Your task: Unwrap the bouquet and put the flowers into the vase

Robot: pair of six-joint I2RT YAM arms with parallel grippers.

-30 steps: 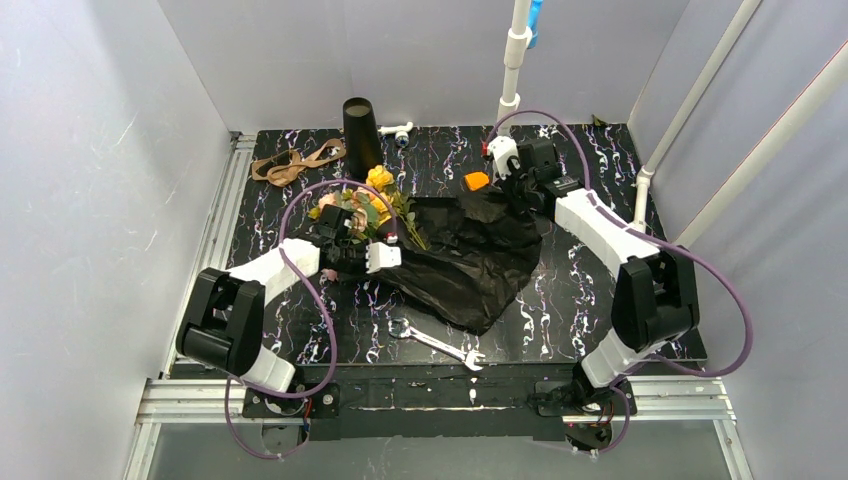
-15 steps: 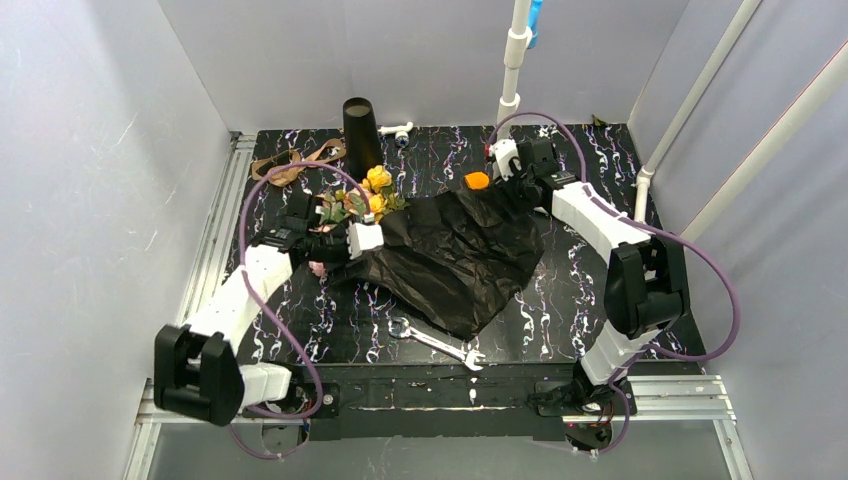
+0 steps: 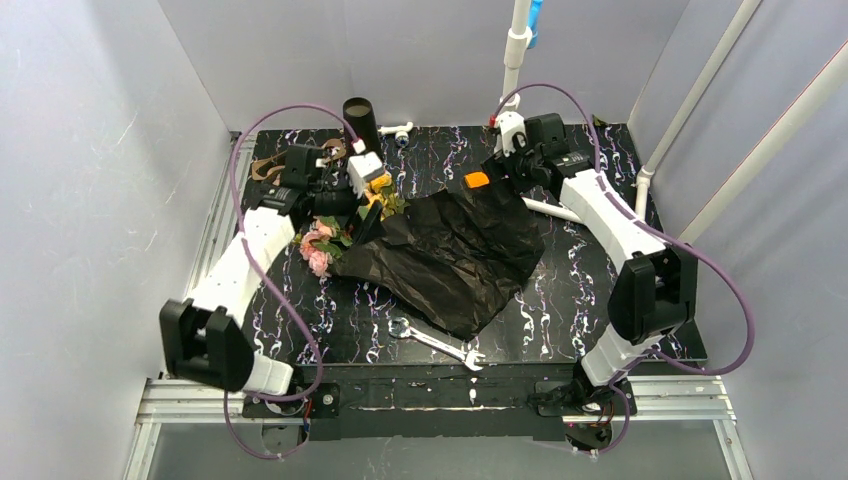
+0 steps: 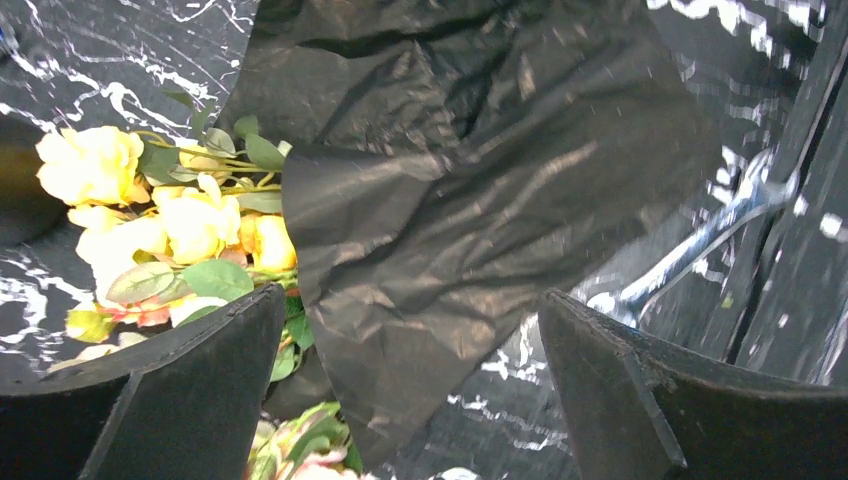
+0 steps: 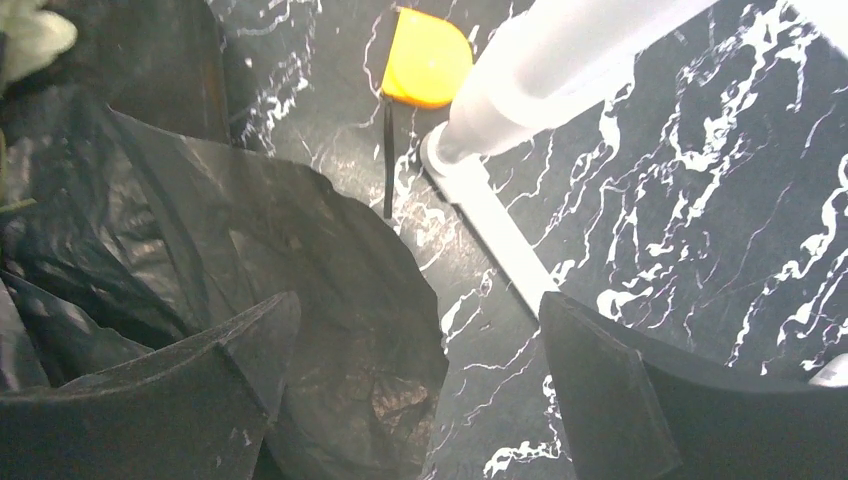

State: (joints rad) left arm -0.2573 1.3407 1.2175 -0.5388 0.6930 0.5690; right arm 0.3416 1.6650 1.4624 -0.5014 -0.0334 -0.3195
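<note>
Top external view: crinkled black wrapping paper (image 3: 455, 255) lies spread on the marbled black desk (image 3: 580, 290), pink and yellow artificial roses (image 3: 320, 243) bared at its left edge near the tall matte black vase (image 3: 360, 120), left and right jaws both released, empty, likely ready to gather stems.

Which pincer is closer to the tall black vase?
Left. The left pincer hangs open just on the near side of the vase, over the yellow flowers. The right pincer is open far off to the vase's right, beside the orange thing.

Probably lab; grey-walled test enclosure (image 3: 90, 200)
</note>
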